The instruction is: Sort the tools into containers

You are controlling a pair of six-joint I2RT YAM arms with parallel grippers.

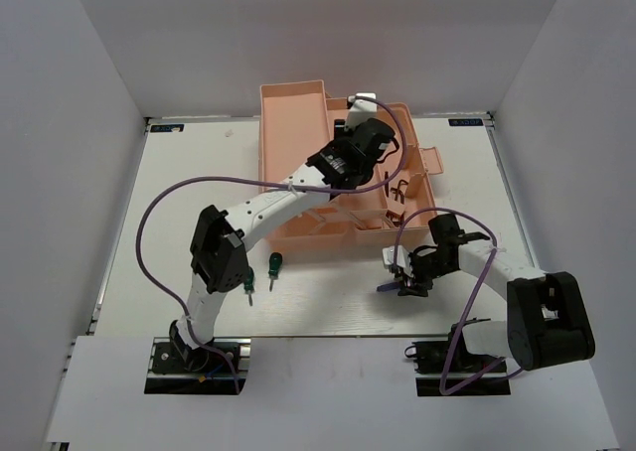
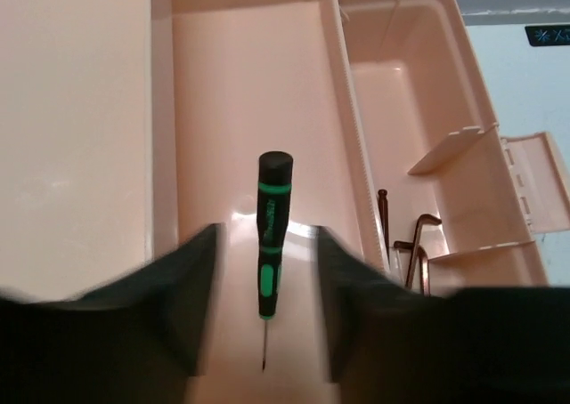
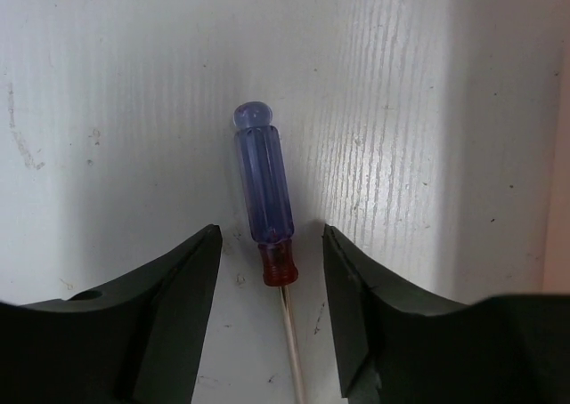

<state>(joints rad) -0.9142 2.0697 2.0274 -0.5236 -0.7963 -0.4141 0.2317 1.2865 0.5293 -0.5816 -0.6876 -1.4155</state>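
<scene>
The salmon-pink toolbox [image 1: 298,143] stands open at the back of the table. My left gripper [image 1: 363,138] hangs over it, open [image 2: 267,306]. A slim green-and-black screwdriver [image 2: 272,230] lies in a long tray [image 2: 223,84] between the open fingers, not gripped. Dark hex keys [image 2: 419,248] lie in the neighbouring compartment. My right gripper [image 1: 409,275] is low over the table, open [image 3: 272,275]. The blue-and-red-handled screwdriver [image 3: 264,195] lies on the table between its fingers, untouched; it also shows in the top view [image 1: 390,285]. Two stubby green-handled screwdrivers [image 1: 275,265] [image 1: 248,288] lie in front of the toolbox.
The toolbox's fold-out side tray [image 1: 429,161] sticks out to the right, with a divider [image 2: 454,146] in the main box. White walls close in the table [image 1: 179,173] on the left, back and right. Purple cables [image 1: 149,223] loop from both arms.
</scene>
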